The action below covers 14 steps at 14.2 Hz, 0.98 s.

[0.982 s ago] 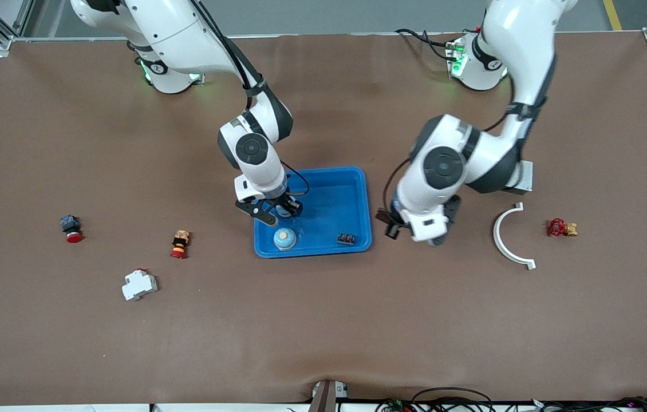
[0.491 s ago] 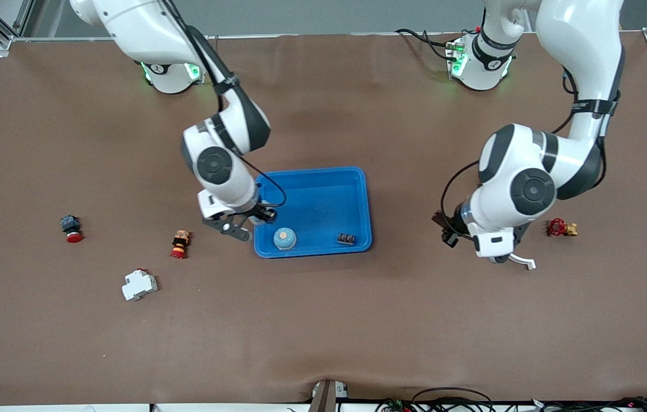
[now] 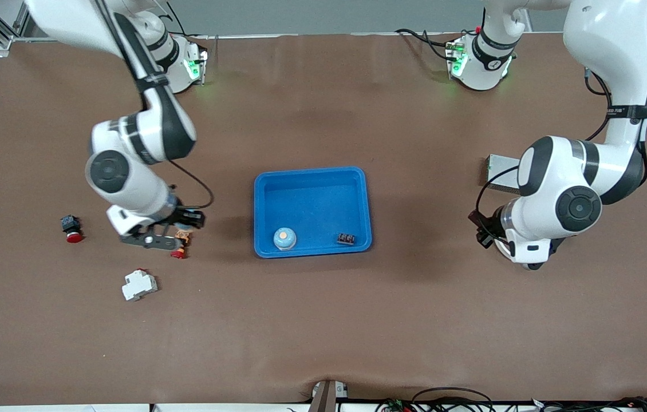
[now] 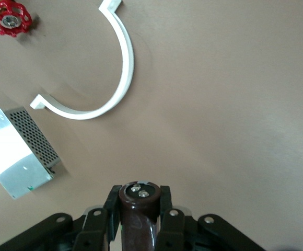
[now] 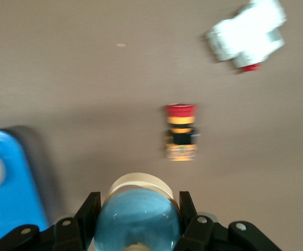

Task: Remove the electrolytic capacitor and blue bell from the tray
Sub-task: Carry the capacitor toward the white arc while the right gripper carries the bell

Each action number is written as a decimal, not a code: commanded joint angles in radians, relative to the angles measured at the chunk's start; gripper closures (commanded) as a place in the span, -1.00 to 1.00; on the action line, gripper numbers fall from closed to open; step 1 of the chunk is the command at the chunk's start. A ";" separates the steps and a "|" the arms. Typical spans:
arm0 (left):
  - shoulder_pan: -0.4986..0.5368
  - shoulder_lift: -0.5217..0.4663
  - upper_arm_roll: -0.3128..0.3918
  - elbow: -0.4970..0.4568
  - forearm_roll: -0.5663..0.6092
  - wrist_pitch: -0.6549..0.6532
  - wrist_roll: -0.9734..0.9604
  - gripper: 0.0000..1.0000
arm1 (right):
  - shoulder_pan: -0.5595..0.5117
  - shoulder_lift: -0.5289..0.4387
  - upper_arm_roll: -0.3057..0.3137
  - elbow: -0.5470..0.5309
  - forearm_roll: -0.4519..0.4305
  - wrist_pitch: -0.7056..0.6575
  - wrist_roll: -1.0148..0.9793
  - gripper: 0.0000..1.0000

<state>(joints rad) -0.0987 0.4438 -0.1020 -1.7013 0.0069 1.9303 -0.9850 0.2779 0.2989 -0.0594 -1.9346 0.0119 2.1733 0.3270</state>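
Here the left gripper (image 4: 139, 230) hangs over bare table toward the left arm's end, its fingers (image 4: 168, 222) closed on a dark brown capacitor (image 4: 139, 209) whose top with two metal terminals shows in the left wrist view. Under it in that view lie a white curved clip (image 4: 121, 73), a perforated metal box (image 4: 16, 151) and a red valve handle (image 4: 7, 19), all apart from one another. The right gripper (image 5: 137, 225) is over the table toward the right arm's end, just above a red-and-yellow push button (image 5: 181, 133), and its fingers (image 5: 89, 212) are clamped on a pale blue bell (image 5: 137, 219) with a cream rim. A white breaker (image 3: 139, 284) lies nearer the front camera than the button, and a black-and-red button (image 3: 70, 228) lies closer to the table's edge at that end. The blue tray (image 3: 312, 177) sits in the middle of the table, between the two grippers; it holds a second pale blue bell (image 3: 284, 238) and a small black terminal block (image 3: 346, 238), apart from each other
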 commanded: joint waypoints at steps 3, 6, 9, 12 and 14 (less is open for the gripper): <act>0.005 -0.011 -0.012 -0.015 0.015 -0.010 0.006 1.00 | -0.161 -0.057 0.023 -0.125 -0.015 0.049 -0.199 1.00; 0.001 -0.016 -0.019 -0.012 0.002 -0.014 -0.010 1.00 | -0.265 -0.041 0.026 -0.153 0.002 0.112 -0.370 1.00; 0.014 0.001 -0.013 -0.024 0.018 -0.014 0.014 1.00 | -0.278 -0.034 0.024 -0.158 0.002 0.125 -0.385 1.00; 0.075 0.016 -0.012 -0.032 0.083 -0.013 0.084 1.00 | -0.298 0.011 0.026 -0.167 0.002 0.190 -0.410 1.00; 0.121 0.012 -0.013 -0.052 0.145 -0.008 0.175 1.00 | -0.337 0.046 0.029 -0.172 0.014 0.235 -0.469 1.00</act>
<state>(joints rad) -0.0228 0.4658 -0.1081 -1.7360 0.0976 1.9272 -0.8852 0.0033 0.3140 -0.0548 -2.0974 0.0135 2.3651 -0.0756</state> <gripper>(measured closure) 0.674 0.344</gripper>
